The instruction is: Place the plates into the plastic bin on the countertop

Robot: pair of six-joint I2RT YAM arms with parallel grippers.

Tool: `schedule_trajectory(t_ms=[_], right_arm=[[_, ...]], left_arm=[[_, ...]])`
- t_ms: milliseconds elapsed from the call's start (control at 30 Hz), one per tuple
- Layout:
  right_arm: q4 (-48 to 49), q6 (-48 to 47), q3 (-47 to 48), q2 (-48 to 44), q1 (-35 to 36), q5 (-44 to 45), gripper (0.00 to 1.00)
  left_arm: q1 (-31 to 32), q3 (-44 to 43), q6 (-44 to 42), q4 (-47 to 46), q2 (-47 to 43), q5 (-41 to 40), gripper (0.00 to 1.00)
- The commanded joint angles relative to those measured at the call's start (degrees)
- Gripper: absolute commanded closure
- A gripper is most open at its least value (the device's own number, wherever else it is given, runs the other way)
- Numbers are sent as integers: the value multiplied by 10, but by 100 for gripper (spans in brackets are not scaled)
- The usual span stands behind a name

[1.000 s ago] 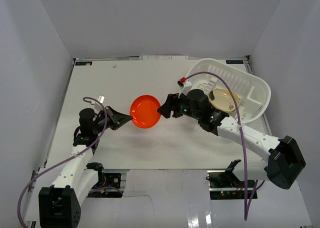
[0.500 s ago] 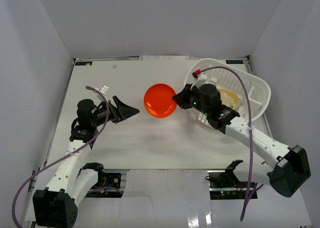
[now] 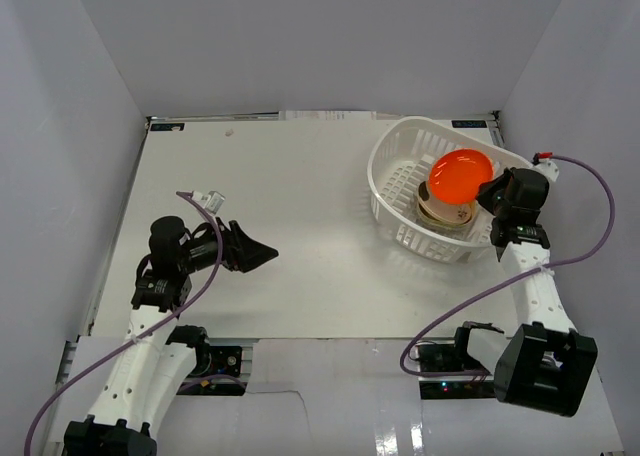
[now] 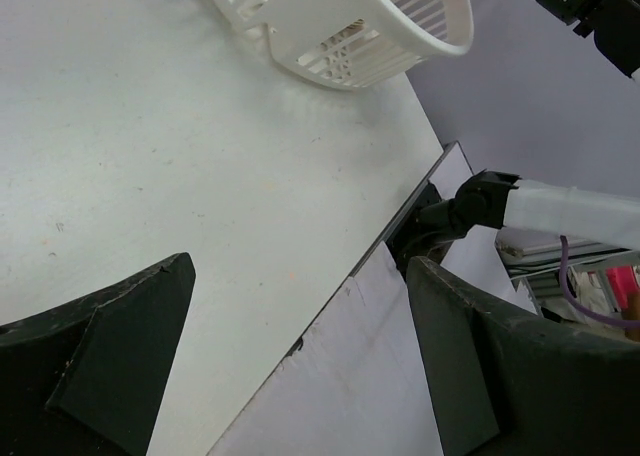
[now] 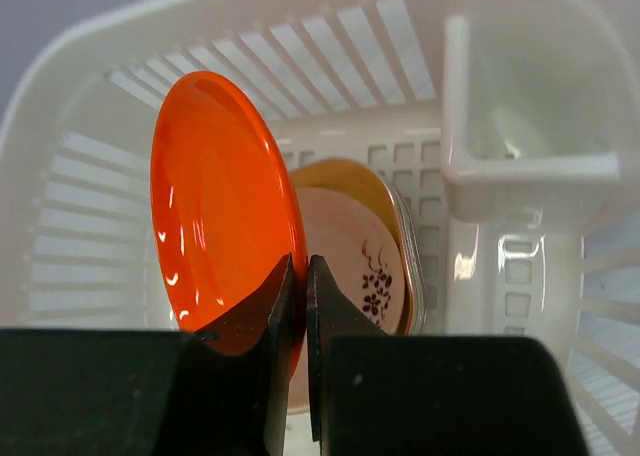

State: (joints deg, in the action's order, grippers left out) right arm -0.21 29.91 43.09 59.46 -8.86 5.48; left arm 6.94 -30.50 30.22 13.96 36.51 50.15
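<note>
The orange plate (image 5: 220,206) is pinched at its rim by the right tool (image 5: 303,276), tilted above the printed plate (image 5: 355,271) inside the plastic bin (image 5: 80,176). It is best lowered and levelled before release. The left tool (image 3: 255,250) is spread, empty, over the counter (image 3: 300,166).

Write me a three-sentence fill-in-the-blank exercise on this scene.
1. The right jaws are shut on the rim of the ____ plate.
2. The left jaws stand ____ and hold nothing.
3. The plastic bin stands on the ____ arm's side of the countertop.
Missing words: orange; open; right.
</note>
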Motion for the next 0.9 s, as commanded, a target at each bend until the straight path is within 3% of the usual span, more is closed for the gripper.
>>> schedule_trajectory(t_ms=[0, 133, 167, 233, 367, 533, 667, 800, 867], right_arm=[[8, 18, -11, 29, -4, -48, 92], [15, 30, -38, 59, -5, -28, 87], [18, 22, -40, 65, -5, -48, 76], [-19, 16, -26, 71, -6, -49, 70], [-31, 4, -28, 33, -5, -30, 44], [-69, -20, 0, 8, -5, -49, 20], [-75, -21, 7, -25, -5, -73, 17], [-73, 4, 26, -66, -2, -153, 3], [-50, 22, 32, -100, 10, -187, 10]], left_arm=[[2, 4, -25, 13, -11, -17, 2], [2, 3, -27, 13, 0, -10, 2], [2, 3, -27, 13, 0, -10, 2], [4, 3, -27, 13, -3, -13, 2], [4, 3, -24, 13, -5, -19, 2], [4, 4, -23, 13, 3, -28, 2], [4, 2, -24, 15, 6, -33, 2], [4, -15, -30, 15, 9, -14, 2], [4, -39, -20, 11, 9, -5, 2]])
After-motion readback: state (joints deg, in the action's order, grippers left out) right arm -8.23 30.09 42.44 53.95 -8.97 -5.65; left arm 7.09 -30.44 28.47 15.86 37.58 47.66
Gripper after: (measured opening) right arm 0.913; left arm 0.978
